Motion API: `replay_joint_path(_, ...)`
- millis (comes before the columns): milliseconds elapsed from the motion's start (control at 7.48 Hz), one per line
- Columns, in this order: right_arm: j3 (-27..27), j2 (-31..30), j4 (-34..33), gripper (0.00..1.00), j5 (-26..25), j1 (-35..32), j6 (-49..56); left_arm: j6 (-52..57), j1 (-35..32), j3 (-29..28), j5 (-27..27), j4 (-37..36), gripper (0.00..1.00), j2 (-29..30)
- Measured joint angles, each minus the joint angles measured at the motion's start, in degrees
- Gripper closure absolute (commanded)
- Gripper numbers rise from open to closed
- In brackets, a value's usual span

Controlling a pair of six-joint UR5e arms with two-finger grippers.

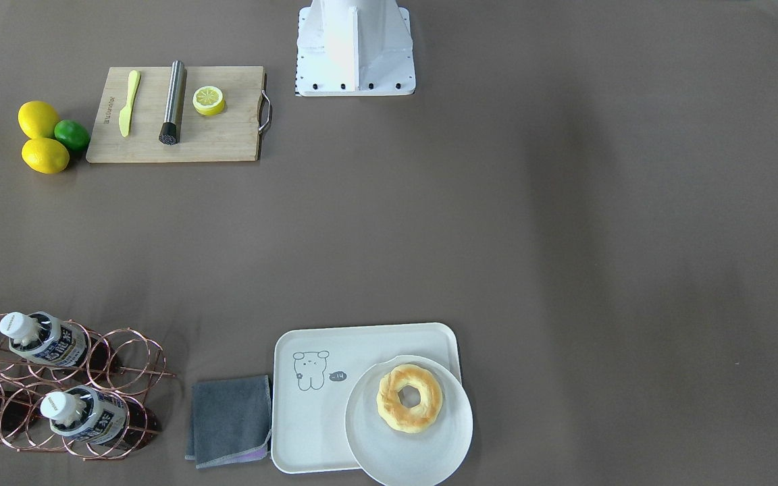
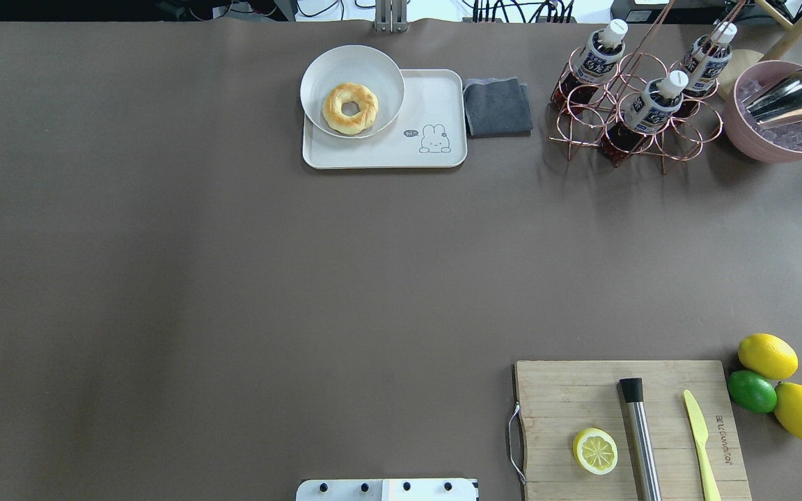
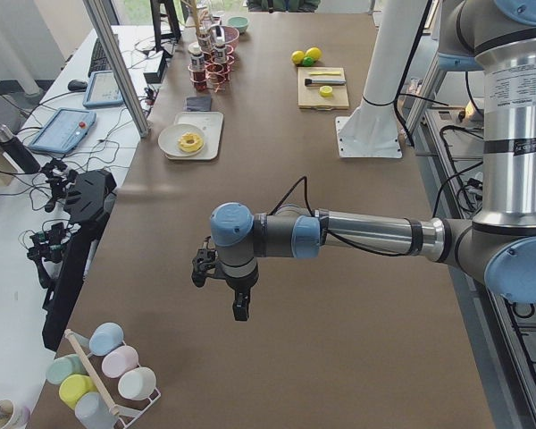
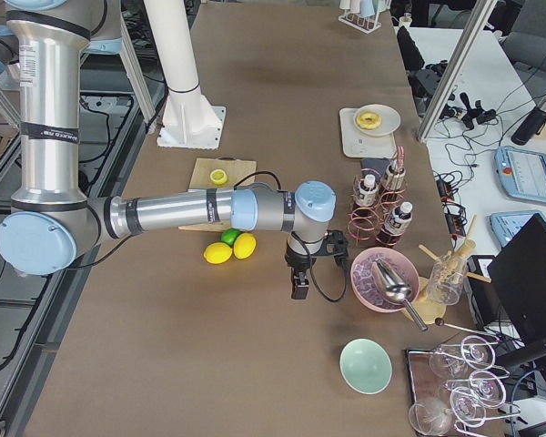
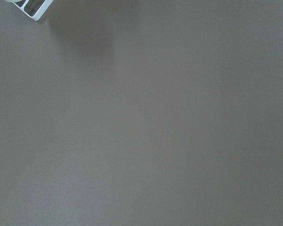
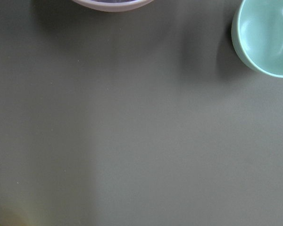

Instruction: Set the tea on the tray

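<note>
Robotics lab w/ arm (image 3: 366,237), teach pendants (image 3: 62,131), cables (image 2: 491,8).

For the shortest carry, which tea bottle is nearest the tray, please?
The bottle beside the grey cloth; the other two sit nearer the pink bowl.

The tray (image 2: 380,156) bears a line-drawn bunny (image 2: 434,139) with a small dark speech bubble (image 2: 411,133) that reads "hi~". It lies well apart from the left jaws and from the right jaws, and from the right jaws it is beyond the bottles (image 2: 651,106).

The bottles stand near the right jaws, on the operators' side. They wear white-and-navy labels with large navy characters, too small to read for sure.

The board (image 2: 568,396), on the counter toward the robot's base from the right jaws, has a brand word (image 2: 722,438) burnt in along one short edge. Its letters are too blurred to spell out.
</note>
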State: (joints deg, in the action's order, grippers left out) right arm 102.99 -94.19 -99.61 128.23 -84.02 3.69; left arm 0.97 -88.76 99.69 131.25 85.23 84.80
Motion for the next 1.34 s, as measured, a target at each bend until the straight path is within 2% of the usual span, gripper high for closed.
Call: replay_joint_path(1337,-0.11,0.45,-0.02,0.0,0.38,0.05,-0.03,0.11,-0.09,1.76,-2.31,0.98,0.02,0.96)
